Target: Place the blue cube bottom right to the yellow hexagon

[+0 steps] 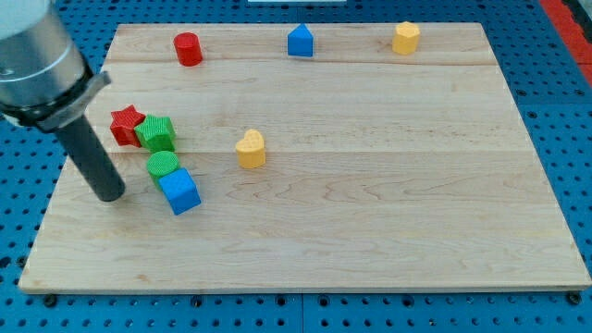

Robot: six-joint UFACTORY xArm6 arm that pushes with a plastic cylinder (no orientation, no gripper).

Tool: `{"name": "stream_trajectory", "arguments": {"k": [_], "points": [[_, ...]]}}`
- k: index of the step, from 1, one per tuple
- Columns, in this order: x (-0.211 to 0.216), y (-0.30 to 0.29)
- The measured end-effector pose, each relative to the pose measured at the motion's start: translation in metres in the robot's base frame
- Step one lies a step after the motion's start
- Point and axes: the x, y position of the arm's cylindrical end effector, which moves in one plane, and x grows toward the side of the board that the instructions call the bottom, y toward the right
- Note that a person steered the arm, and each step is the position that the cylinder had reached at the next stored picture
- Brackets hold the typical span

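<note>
The blue cube [179,191] lies at the view's left on the wooden board [370,213], touching a green cylinder [163,166] just above it. The yellow hexagon [405,38] sits near the view's top right, far from the cube. My tip [109,195] rests on the board a short way to the left of the blue cube, with a small gap between them.
A red star [127,125] and a green star [157,133] touch each other above the green cylinder. A yellow heart [251,149] sits mid-board. A red cylinder [188,48] and a blue house-shaped block [300,42] stand along the top edge.
</note>
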Motion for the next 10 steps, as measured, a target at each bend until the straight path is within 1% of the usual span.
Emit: {"name": "stream_trajectory", "arguments": {"k": [2,3,4,5,6,7,8,9,10], "points": [[0.001,0.170],[-0.033,0.201],[-0.059,0.222],[-0.078,0.217],[-0.099,0.178],[-0.108,0.257],[-0.108,0.351],[-0.108,0.373],[-0.111,0.362]]}}
